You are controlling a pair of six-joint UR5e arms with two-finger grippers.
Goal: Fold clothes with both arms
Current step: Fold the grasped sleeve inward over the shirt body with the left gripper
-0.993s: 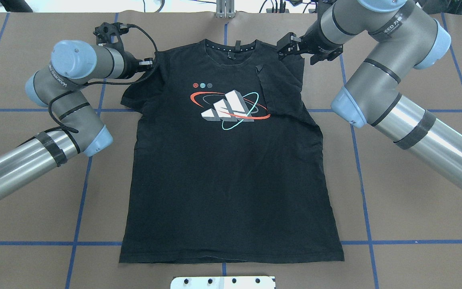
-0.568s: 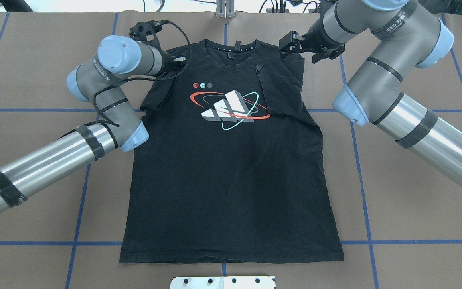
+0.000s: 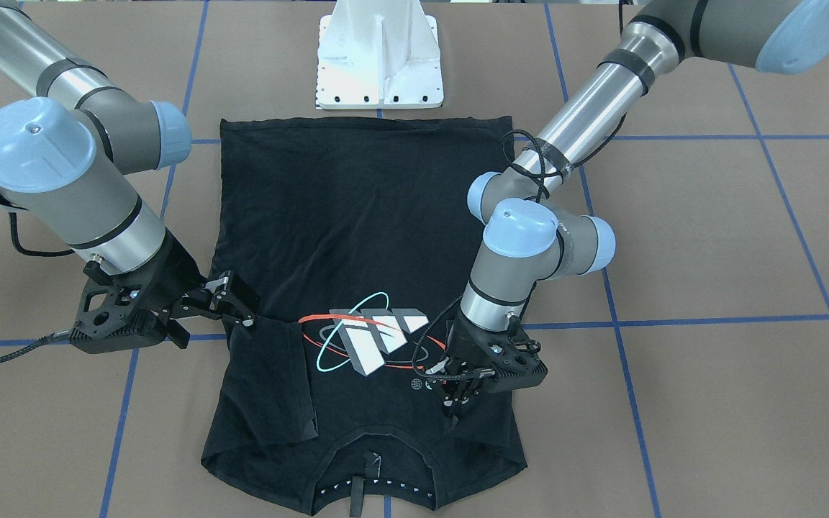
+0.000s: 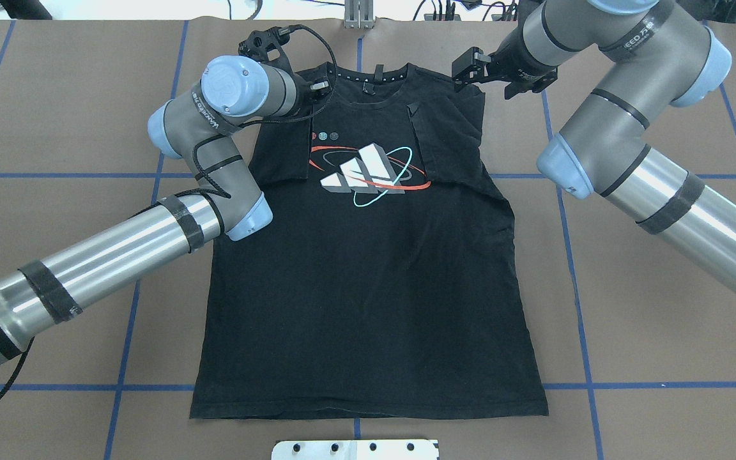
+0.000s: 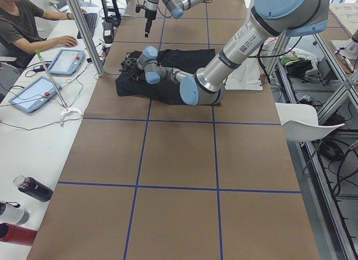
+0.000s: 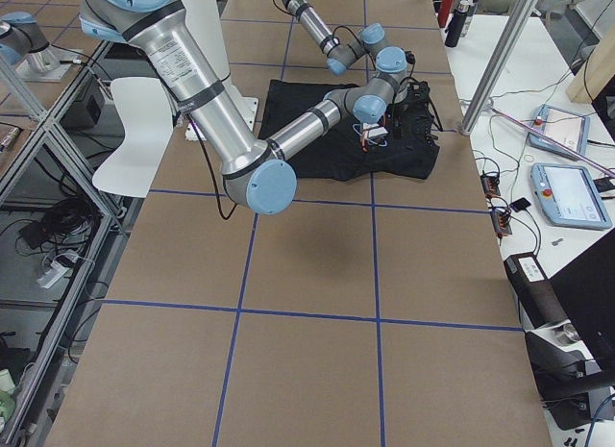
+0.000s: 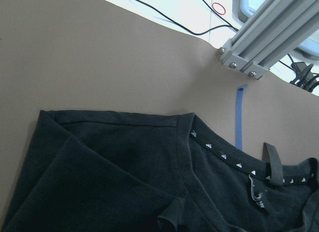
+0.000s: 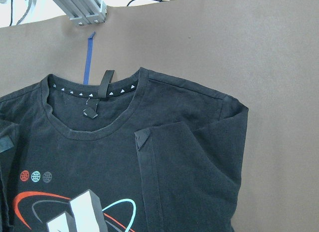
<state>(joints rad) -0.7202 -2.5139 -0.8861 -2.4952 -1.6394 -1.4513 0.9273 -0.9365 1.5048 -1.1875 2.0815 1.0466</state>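
Observation:
The black T-shirt lies flat and print up on the brown table, with the orbit logo on its chest and the collar at the far edge. Its right sleeve is folded in over the chest, and the right wrist view shows that fold. My left gripper points down beside the collar, fingers together, shut on the left sleeve, which is pulled in over the chest. My right gripper stands open just off the right shoulder, holding nothing. Neither wrist view shows any fingers.
The white pedestal base stands at the hem end of the shirt. An aluminium post rises at the far table edge behind the collar. Blue tape lines cross the table. A person sits at a side table with tablets.
My left gripper has swept right from beside the shirt to near the collar, dragging the left sleeve inward over the chest. The right gripper has drawn slightly back from the right shoulder.

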